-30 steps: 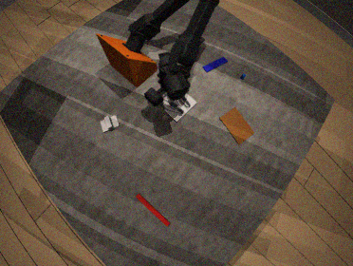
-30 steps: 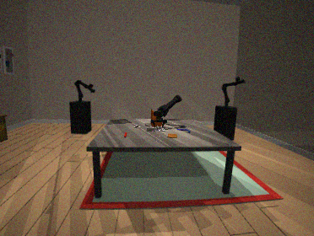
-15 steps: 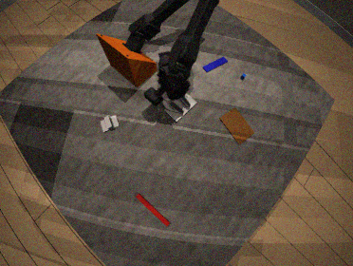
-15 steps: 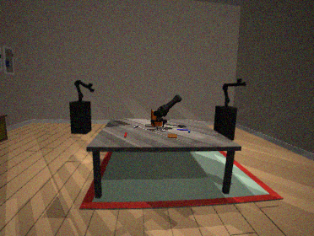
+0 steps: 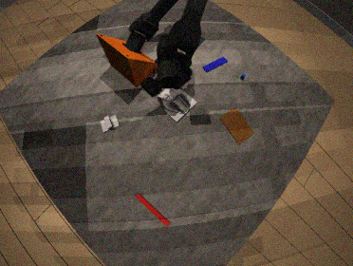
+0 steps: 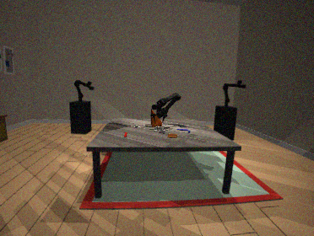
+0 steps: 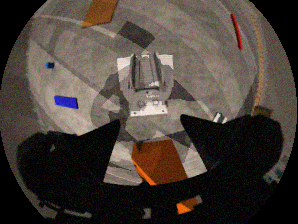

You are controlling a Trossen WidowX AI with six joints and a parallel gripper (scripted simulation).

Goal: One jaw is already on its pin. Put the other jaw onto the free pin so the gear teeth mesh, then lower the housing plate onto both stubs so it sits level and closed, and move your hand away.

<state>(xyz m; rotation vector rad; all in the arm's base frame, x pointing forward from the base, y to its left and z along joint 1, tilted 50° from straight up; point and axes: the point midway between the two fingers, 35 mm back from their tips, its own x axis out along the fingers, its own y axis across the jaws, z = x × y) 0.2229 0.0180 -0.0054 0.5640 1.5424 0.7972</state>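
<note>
My black 2-fingered gripper (image 5: 166, 85) (image 6: 159, 118) (image 7: 150, 120) has its fingers spread wide apart, with nothing clamped between them. I am above the grey tabletop (image 5: 128, 166) (image 6: 165, 142) (image 7: 197, 60), close to the light grey and white mechanism (image 5: 177, 104) (image 7: 146, 84). In my wrist view it lies just beyond my fingertips, roughly centred between them, and the fingers look clear of it. Its 2 upright dark grey curved walls stand side by side, and a small pale strip with round details runs along the end nearest me. I cannot tell whether the gear teeth mesh, or which part is the housing plate.

The orange wedge-shaped block (image 5: 128, 61) (image 6: 156, 120) (image 7: 160, 159) stands near my arm. The small white blocky piece (image 5: 109, 123) (image 7: 219, 118) lies apart from the mechanism. On the opposite side lie the flat brown-orange rectangle (image 5: 237, 125) (image 6: 172, 136) (image 7: 102, 12), the blue bar (image 5: 215, 65) (image 6: 183, 131) (image 7: 66, 102) and the tiny blue block (image 5: 243, 76) (image 7: 50, 65). The thin red bar (image 5: 153, 209) (image 7: 237, 32) lies well apart.
</note>
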